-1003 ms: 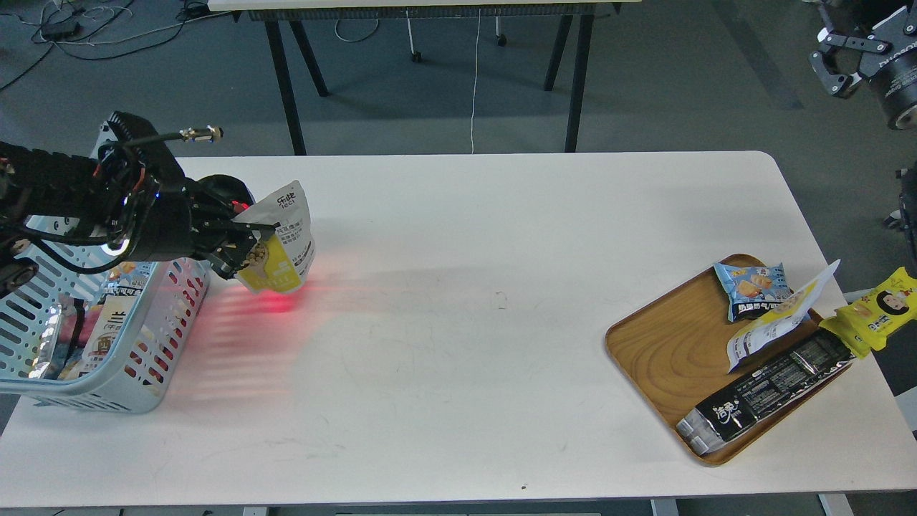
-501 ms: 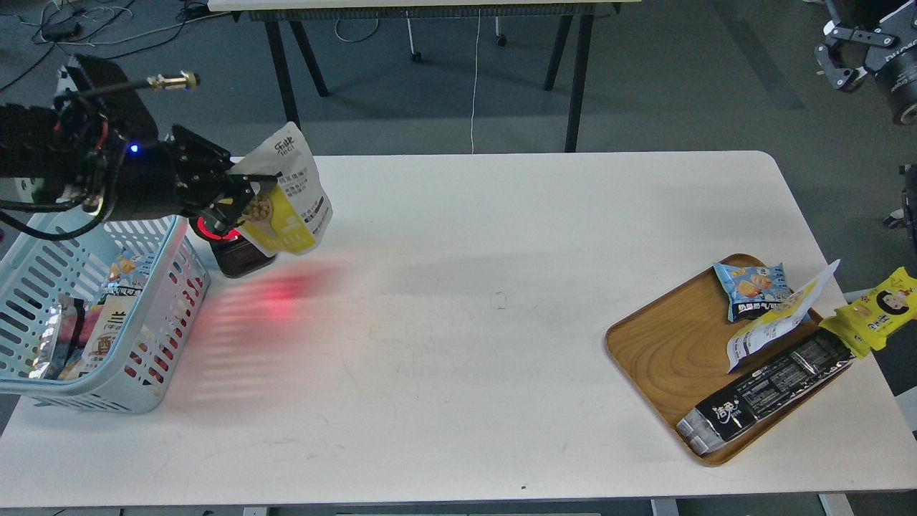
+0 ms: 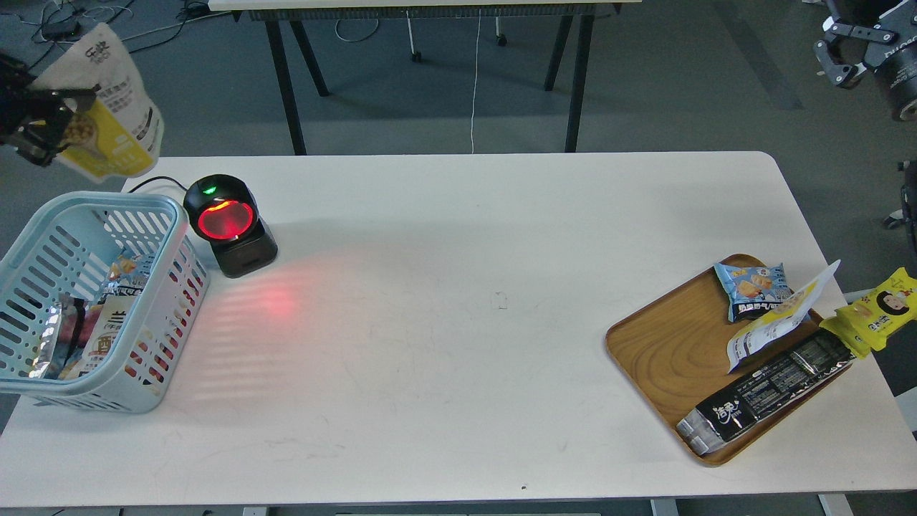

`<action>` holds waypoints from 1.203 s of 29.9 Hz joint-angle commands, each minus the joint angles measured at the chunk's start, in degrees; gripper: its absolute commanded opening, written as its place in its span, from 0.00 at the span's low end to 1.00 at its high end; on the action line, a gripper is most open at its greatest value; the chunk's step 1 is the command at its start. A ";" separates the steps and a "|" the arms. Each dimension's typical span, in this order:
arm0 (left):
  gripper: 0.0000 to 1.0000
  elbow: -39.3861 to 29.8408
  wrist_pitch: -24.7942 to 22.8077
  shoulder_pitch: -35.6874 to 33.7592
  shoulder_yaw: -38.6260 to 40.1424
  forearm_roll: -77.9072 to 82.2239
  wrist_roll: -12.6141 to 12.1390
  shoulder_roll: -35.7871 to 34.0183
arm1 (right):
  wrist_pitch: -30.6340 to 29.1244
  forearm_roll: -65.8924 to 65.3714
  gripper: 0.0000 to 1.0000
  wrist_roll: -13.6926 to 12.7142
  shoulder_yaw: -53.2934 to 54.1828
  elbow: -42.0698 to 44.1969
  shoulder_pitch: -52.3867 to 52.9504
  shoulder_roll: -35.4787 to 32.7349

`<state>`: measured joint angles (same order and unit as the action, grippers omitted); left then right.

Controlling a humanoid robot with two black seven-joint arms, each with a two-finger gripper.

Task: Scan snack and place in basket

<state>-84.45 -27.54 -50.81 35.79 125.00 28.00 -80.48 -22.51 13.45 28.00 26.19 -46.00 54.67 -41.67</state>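
left gripper (image 3: 44,123): closed on the snack's left edge | snack (image 3: 107,107): held in the air above and behind the basket's far rim, long axis near upright, top tilted left, yellow bottom down | basket (image 3: 150,208): landmark, scanner (image 3: 228,223) just right | right gripper (image 3: 849,54): far right of the basket, fingers spread

Even, sharp lighting; scanner (image 3: 228,221) casts red glow on table (image 3: 458,344)

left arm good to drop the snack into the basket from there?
Not yet. The left end effector holds the snack above and behind the basket; its open top is unobstructed, and the scanner stands beside it.
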 commanded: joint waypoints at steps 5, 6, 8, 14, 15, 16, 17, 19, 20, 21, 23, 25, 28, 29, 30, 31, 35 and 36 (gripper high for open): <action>0.03 0.25 7.05 0.01 -12.40 0.00 0.00 -3.01 | 0.01 0.00 0.97 0.00 0.00 -0.05 0.00 -0.17; 0.04 0.25 7.58 0.01 -13.55 0.00 0.00 -3.10 | 0.01 0.00 0.97 0.00 0.00 -0.05 0.00 -0.17; 0.08 0.25 8.02 0.01 -14.61 0.00 0.00 -3.10 | -0.08 0.00 0.97 0.00 -0.08 -0.05 0.00 -0.25; 0.70 -0.10 8.46 -0.25 -14.00 -7.28 0.00 -1.88 | -0.08 0.00 0.97 0.00 -0.17 -0.05 0.00 -0.69; 0.79 0.16 8.81 -0.34 -13.82 -11.67 0.00 -1.26 | -0.08 0.00 0.97 0.00 -0.17 -0.05 0.00 -0.69; 0.87 0.51 9.16 -0.51 -13.65 -17.37 0.00 -0.73 | -0.08 0.00 0.97 0.00 -0.17 -0.05 0.00 -0.69; 0.92 1.13 9.43 -0.60 -13.39 -22.90 0.00 -0.29 | -0.08 0.00 0.97 0.00 -0.17 -0.05 0.09 -0.69; 0.99 2.45 9.52 -0.78 -13.21 -33.02 0.00 0.41 | -0.17 0.00 0.97 0.00 -0.17 -0.05 0.17 -0.78; 0.99 2.71 9.43 -1.13 -13.21 -37.77 0.00 1.20 | -0.17 0.00 0.97 0.00 -0.17 0.03 0.35 -0.78; 0.99 2.98 9.43 -1.39 -13.12 -41.47 0.00 1.99 | -0.08 0.00 0.97 0.00 -0.17 0.12 0.61 -0.78; 0.99 4.64 9.43 -2.35 -12.42 -47.72 0.00 4.53 | -0.17 0.00 0.99 0.00 -0.09 0.30 1.05 -1.04; 0.99 8.15 9.43 -3.15 -11.37 -52.56 0.00 8.39 | 0.01 0.00 0.99 0.00 0.44 0.38 1.49 -2.10; 1.00 14.21 8.73 -3.94 -8.39 -59.41 0.00 16.55 | 0.62 0.00 0.99 0.00 1.50 0.56 1.84 -2.45; 1.00 15.97 8.64 -4.03 -7.24 -61.70 0.00 18.76 | 0.80 0.00 0.99 0.00 1.58 0.65 1.93 -2.45; 1.00 17.99 8.55 -4.03 -6.01 -64.33 0.00 21.13 | 0.88 0.00 0.99 0.00 1.59 0.74 2.02 -2.45; 1.00 20.10 8.64 -4.03 -4.78 -67.05 0.00 23.42 | 0.97 0.00 0.99 0.00 1.76 1.08 2.19 -2.37; 0.99 26.34 8.55 -5.17 -0.04 -78.39 0.00 32.64 | 1.15 0.09 0.98 0.00 3.43 2.76 2.20 -1.75; 1.00 27.75 8.55 -5.43 0.85 -80.86 0.00 34.50 | 1.15 0.17 0.98 0.00 3.78 2.76 2.11 -1.75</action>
<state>-60.48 -18.91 -55.43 33.87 51.03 27.99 -51.47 -21.42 13.52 28.00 28.92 -43.74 56.90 -43.72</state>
